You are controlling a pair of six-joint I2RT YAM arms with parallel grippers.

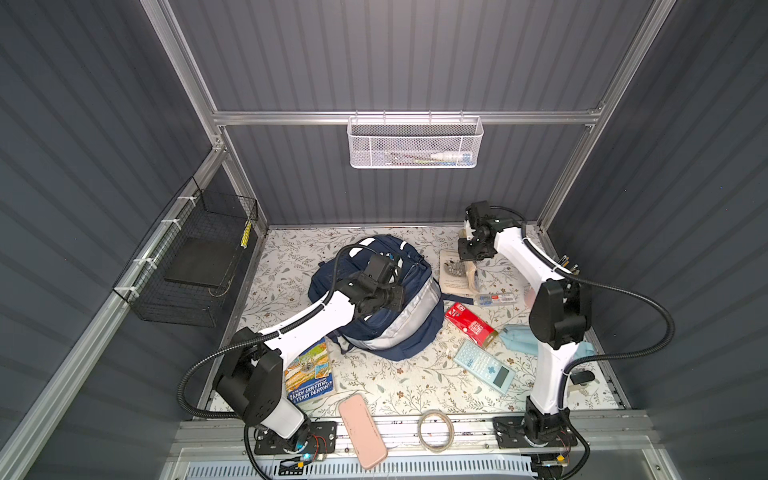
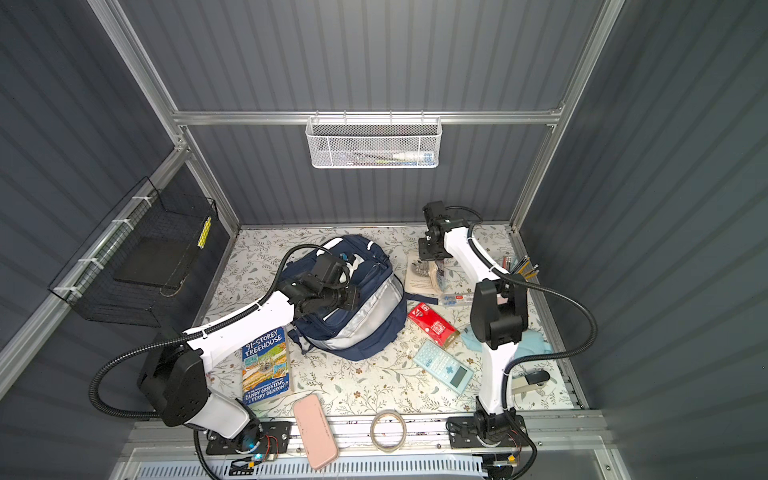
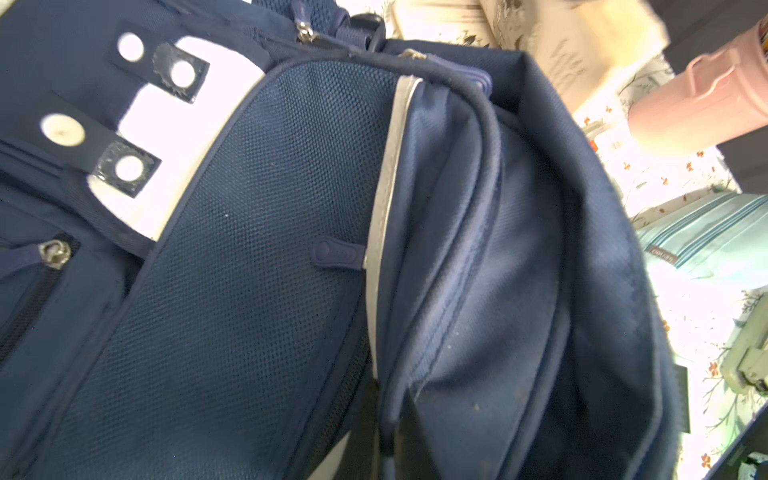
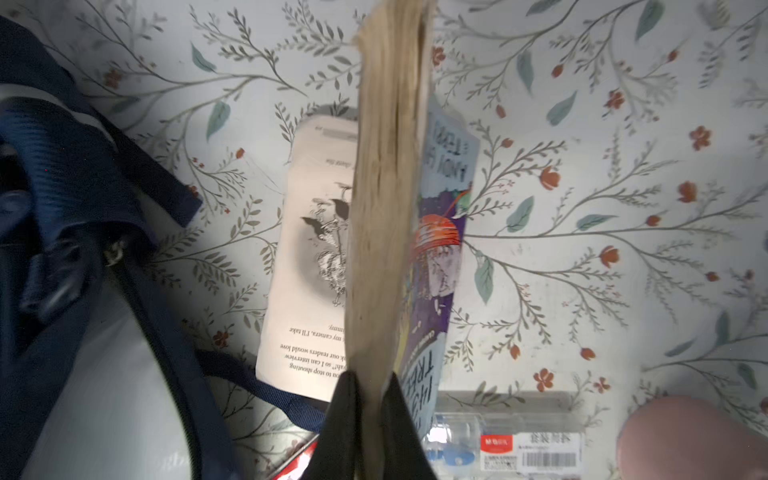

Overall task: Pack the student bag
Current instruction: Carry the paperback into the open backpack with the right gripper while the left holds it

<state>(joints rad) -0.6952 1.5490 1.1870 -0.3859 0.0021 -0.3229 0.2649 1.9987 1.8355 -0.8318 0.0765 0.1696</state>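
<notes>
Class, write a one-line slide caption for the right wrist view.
Right gripper shut on the page block of a paperback, one page splayed on the table, beside the student bag.

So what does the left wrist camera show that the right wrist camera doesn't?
Only the left wrist view: the front of the bag up close, with its white patch and zipped pockets, plus a striped blue pouch.
Only the right wrist view: the right gripper shut on a book whose cover and one page hang open, and a clear box with a barcode label.
Both: the bag, the floral table, and a pink thing at the edge, perhaps the same one.
</notes>
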